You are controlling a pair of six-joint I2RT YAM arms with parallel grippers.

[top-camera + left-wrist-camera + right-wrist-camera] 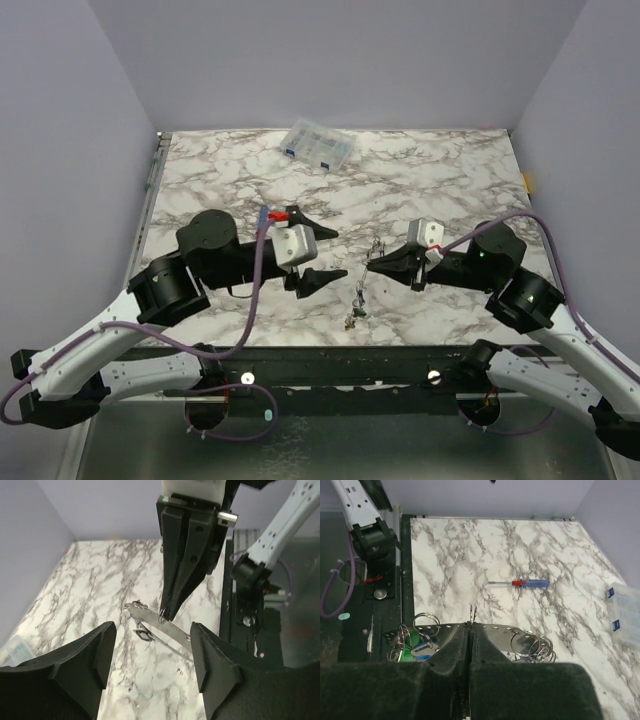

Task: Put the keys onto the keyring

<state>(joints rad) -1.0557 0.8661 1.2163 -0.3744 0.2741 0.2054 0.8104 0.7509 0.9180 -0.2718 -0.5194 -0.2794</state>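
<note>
Work on this job looks only part done to us. Nearest to our arm bases we see the keys (352, 318), a small bunch close to the near edge of the table (450, 190). From the right wrist view we can make out a green tag and a blue tag in the bunch.

Just past the keys is our right gripper (372, 263). Its fingers are squeezed tight on the keyring (520, 630), the thin grey metal band, and they hold it up off the table. Some small rings sit right against the band. We cannot tell if any key is truly hooked on yet.

Beside it, our left gripper (340, 252) points at the keyring with its fingers spread wide. It holds nothing.

Farther out lies a red and blue screwdriver (520, 583), well apart from the keys. At the far edge sits a clear plastic box (318, 146).

We think the next job is for the left gripper to pick up a key and slip it on.
</note>
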